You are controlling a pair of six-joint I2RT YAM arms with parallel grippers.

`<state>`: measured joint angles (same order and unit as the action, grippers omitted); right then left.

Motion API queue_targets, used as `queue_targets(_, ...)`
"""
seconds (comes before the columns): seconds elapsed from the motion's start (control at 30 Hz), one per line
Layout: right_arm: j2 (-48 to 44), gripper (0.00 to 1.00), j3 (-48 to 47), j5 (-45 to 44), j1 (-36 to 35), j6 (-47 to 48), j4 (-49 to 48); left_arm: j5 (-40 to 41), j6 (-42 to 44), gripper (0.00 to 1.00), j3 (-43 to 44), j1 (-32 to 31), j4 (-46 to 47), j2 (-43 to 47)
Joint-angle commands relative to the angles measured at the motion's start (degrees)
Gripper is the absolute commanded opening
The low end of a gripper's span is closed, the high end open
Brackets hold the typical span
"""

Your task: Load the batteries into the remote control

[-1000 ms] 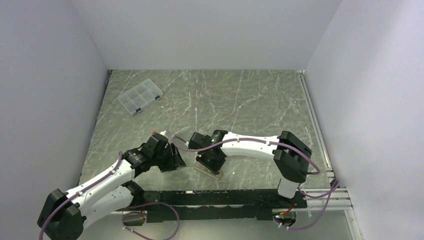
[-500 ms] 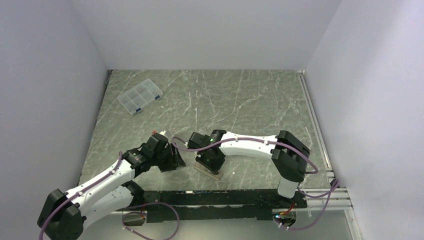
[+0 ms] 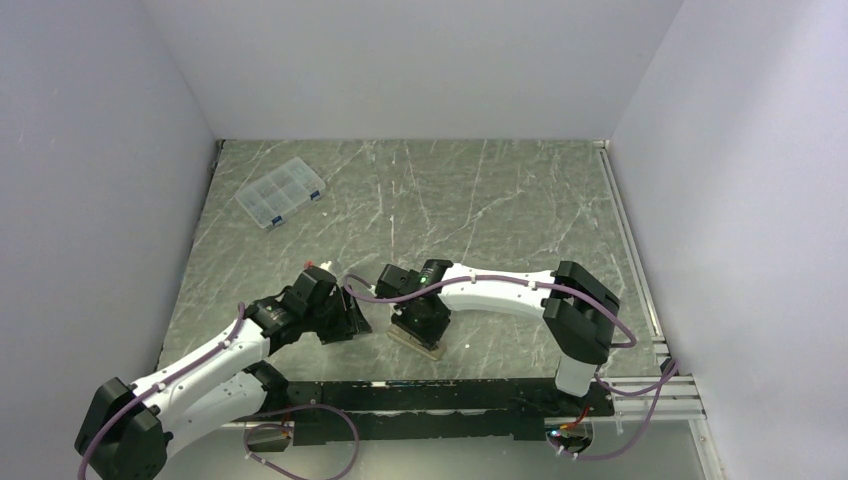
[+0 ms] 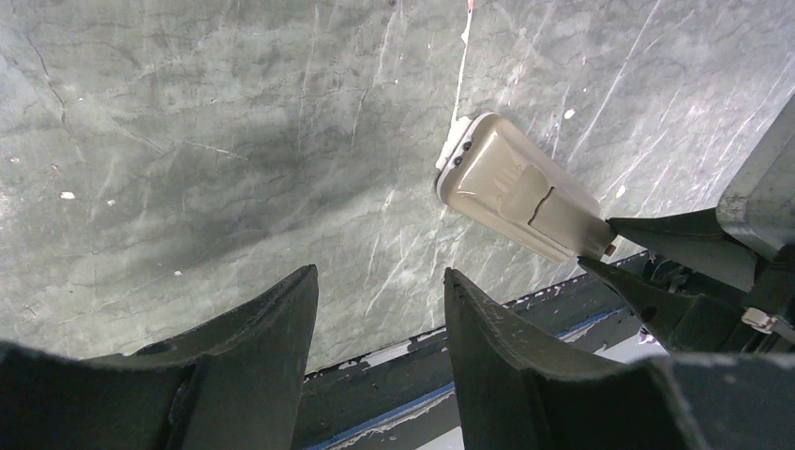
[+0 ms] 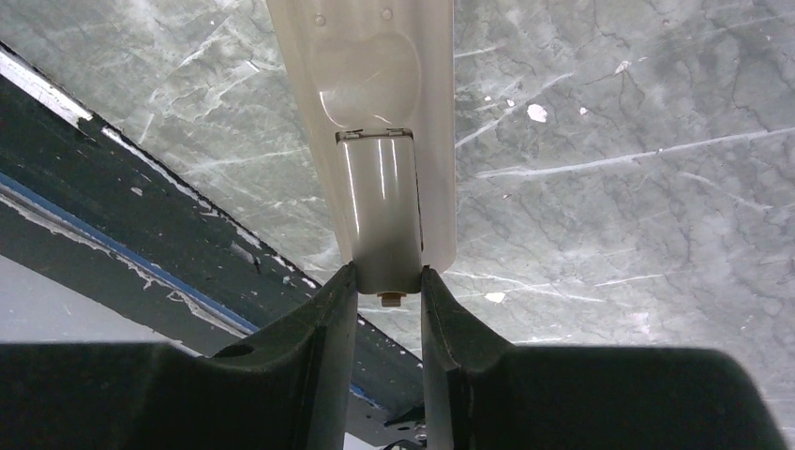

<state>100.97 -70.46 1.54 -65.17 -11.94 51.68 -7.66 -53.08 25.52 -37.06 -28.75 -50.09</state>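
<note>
The remote control [image 5: 361, 94] lies back up on the marble table near the front edge. It shows as a beige slab in the top view [image 3: 432, 349] and in the left wrist view [image 4: 497, 183]. My right gripper [image 5: 388, 272] is shut on the near end of its narrow beige battery cover [image 5: 380, 211]; in the top view it [image 3: 420, 328] sits right over the remote. My left gripper [image 4: 380, 274] is open and empty, low over bare table just left of the remote [image 3: 352, 318]. The batteries are not in view.
A clear compartmented plastic box [image 3: 281, 192] lies at the back left of the table. The black front rail [image 3: 450, 395] runs close below both grippers. White walls enclose the table on three sides.
The right arm's elbow has shifted very slightly left. The left arm and the remote have not visibly moved.
</note>
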Motion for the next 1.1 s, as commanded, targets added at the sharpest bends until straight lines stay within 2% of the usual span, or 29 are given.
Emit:
queue_targets(0.0, -0.1, 0.08, -2.2, 0.1, 0.3, 0.6, 1.3, 0.4, 0.0, 0.57, 1.6, 0.2, 1.0, 0.0)
queue_targets(1.07, 2.3, 0.11, -4.2, -2.8, 1.2, -0.5, 1.9, 0.9, 0.7, 0.58, 2.1, 0.3, 0.3, 0.3)
